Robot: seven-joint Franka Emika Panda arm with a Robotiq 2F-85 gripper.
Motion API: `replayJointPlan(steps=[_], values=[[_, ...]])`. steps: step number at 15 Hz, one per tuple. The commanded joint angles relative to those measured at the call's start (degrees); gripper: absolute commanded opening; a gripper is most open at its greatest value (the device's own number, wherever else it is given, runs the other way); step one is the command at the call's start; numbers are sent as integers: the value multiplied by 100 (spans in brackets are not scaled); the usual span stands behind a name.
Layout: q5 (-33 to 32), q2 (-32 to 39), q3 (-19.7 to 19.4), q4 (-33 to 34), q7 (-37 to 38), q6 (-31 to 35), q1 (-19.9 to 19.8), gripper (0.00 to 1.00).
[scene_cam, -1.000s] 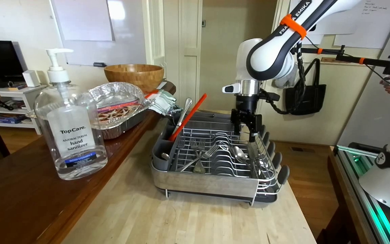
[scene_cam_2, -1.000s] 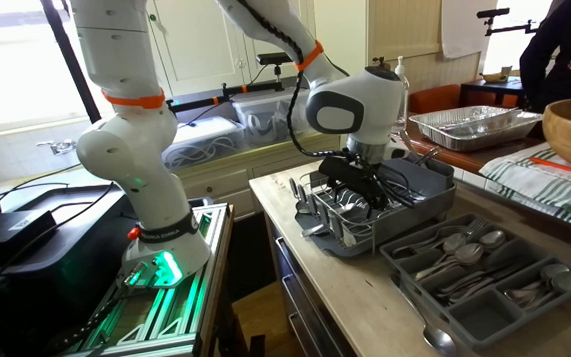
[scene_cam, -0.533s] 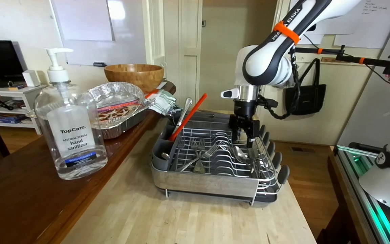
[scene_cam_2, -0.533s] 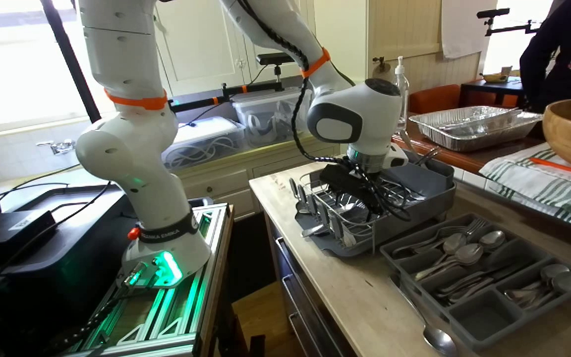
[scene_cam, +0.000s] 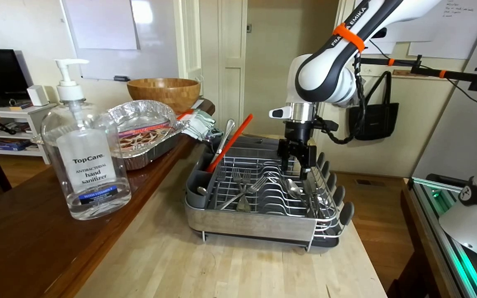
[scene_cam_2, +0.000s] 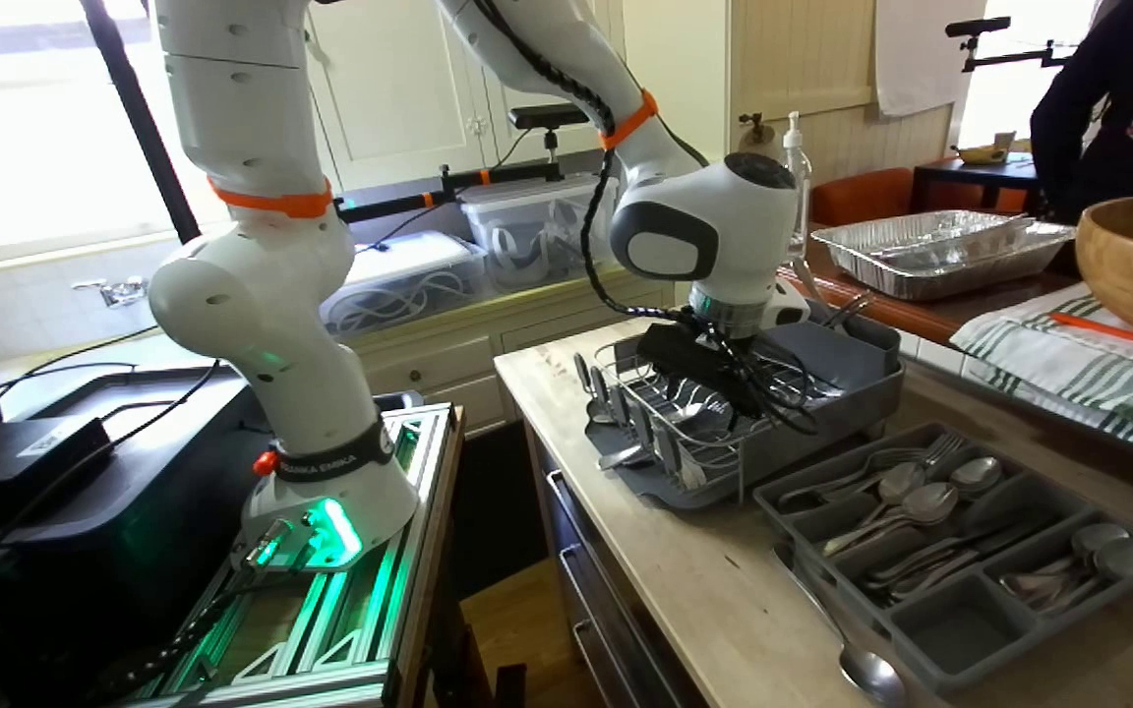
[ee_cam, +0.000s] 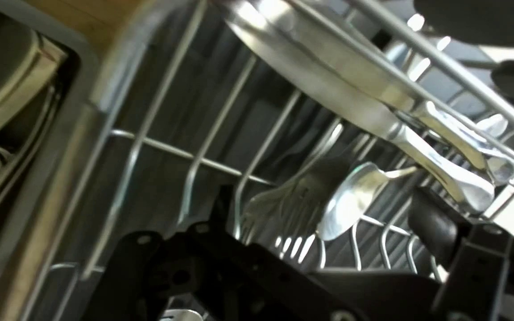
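In an exterior view, I saw the gripper (scene_cam: 294, 169) hanging over the dish rack (scene_cam: 251, 225), its fingers wide apart, while a red utensil (scene_cam: 230, 143) leaned out of the rack's grey utensil holder (scene_cam: 197, 198). In an exterior view, black wrist gear (scene_cam_2: 699, 366) hid much of the gripper, and a cutlery tray (scene_cam_2: 965, 634) sat on the counter (scene_cam_2: 714, 580) just beside the rack, with a loose spoon (scene_cam_2: 866, 674) next to it. In the wrist view, a shiny spoon (ee_cam: 348, 203) and a fork (ee_cam: 295, 214) showed in the rack between the spread fingers, two knives (ee_cam: 355, 109) side by side near them.
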Motion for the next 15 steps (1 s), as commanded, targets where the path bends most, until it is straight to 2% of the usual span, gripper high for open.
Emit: replayJointPlan(steps=[1, 6, 15], values=[[678, -350, 347, -262, 344, -55, 159, 100], [1071, -483, 427, -305, 765, 31, 334, 100], [240, -541, 159, -437, 2189, 250, 396, 100]])
